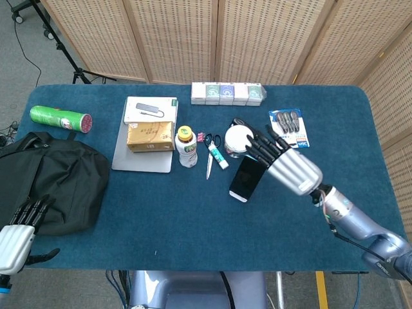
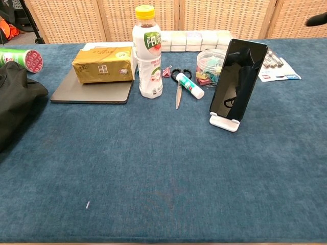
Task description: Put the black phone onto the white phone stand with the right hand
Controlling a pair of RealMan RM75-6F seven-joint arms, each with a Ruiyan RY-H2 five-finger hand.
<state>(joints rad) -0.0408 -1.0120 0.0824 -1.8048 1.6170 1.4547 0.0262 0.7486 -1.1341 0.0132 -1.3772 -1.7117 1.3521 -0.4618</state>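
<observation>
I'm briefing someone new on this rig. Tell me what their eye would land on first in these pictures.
First, the black phone leaning upright on the white stand, right of table centre. Next, the right hand, fingers spread and holding nothing, raised above the phone in the head view. Then the bottle with the yellow cap, standing tall left of the phone.

Bright, even light; sharp frames, faint shadows
</observation>
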